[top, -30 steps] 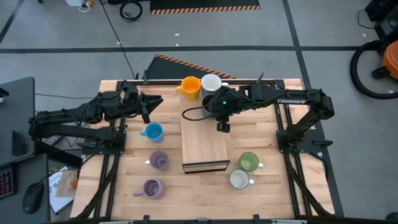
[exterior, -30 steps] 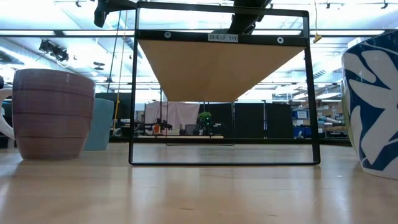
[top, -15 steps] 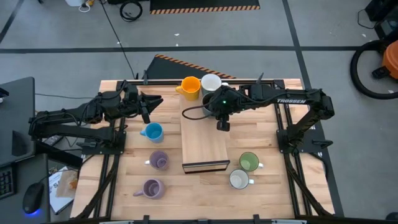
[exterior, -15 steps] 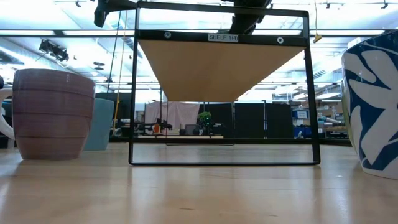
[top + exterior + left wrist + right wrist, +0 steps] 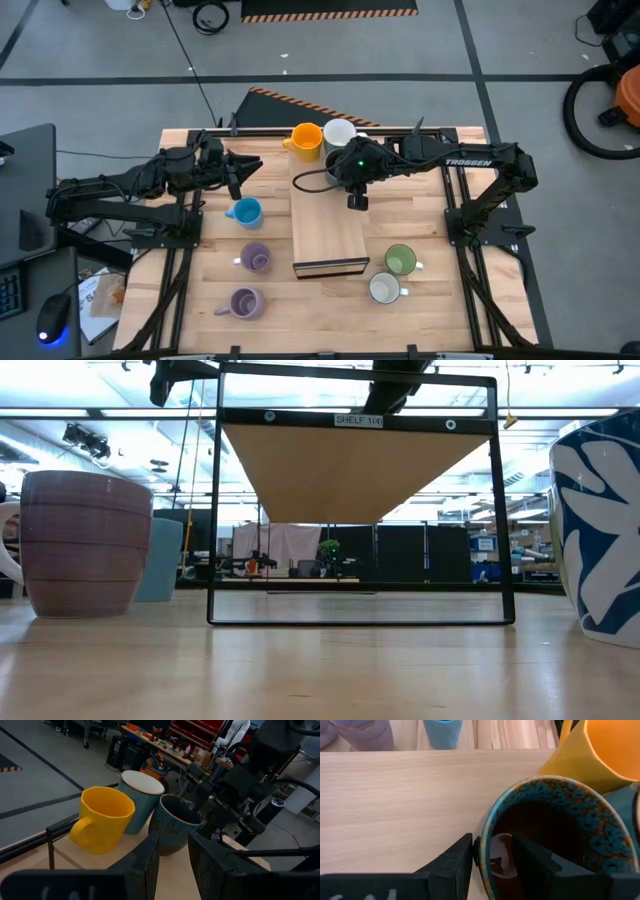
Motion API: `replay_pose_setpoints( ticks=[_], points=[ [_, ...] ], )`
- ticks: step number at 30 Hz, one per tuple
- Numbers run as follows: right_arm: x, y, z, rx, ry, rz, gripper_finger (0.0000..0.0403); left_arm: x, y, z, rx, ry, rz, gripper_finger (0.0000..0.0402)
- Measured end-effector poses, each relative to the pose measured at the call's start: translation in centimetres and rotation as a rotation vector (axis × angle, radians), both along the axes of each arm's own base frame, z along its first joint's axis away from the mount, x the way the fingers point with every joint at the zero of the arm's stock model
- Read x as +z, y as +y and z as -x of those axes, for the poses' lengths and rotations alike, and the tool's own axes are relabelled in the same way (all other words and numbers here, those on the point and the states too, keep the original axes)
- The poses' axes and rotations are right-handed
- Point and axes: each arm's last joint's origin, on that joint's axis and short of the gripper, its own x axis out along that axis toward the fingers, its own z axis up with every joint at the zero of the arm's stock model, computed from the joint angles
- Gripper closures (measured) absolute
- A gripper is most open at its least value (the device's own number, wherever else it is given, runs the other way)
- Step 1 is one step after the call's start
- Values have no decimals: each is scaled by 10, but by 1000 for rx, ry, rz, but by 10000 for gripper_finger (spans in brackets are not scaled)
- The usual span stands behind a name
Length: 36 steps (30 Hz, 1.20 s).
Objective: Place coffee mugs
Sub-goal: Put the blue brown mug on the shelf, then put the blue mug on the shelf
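right pincer (image 5: 492, 857) straddled rim of dark brown mug (image 5: 555, 837) at board's (image 5: 328, 232) far edge, orange mug (image 5: 305, 139) and white mug (image 5: 339, 131) touching behind; board's near half bare. left pincer (image 5: 172, 865) hovered apart, fingers slightly spread.

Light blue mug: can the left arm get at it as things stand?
Probably yes. The light blue mug stands alone on bare table just in front of the left gripper, nothing between them. The right gripper is busy at the dark brown mug on the shelf.
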Motion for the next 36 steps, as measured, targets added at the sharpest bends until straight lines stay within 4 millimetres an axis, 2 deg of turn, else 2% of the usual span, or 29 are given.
replay_pose_setpoints(
  ticks=[10,16,20,28,36],
  points=[
    [2,1,0,21,-11,-16,258,0,0,0,-7,-4,8,292],
    [21,1,2,17,-55,-16,258,-1,-3,-1,-107,-23,104,292],
    [34,1,3,23,-88,-7,258,-7,-8,-2,-229,27,172,292],
    [62,2,12,12,-115,16,258,-41,-20,-13,-288,350,274,292],
    [89,6,22,2,-156,38,258,-75,-32,-26,-355,673,283,291]
  ],
)
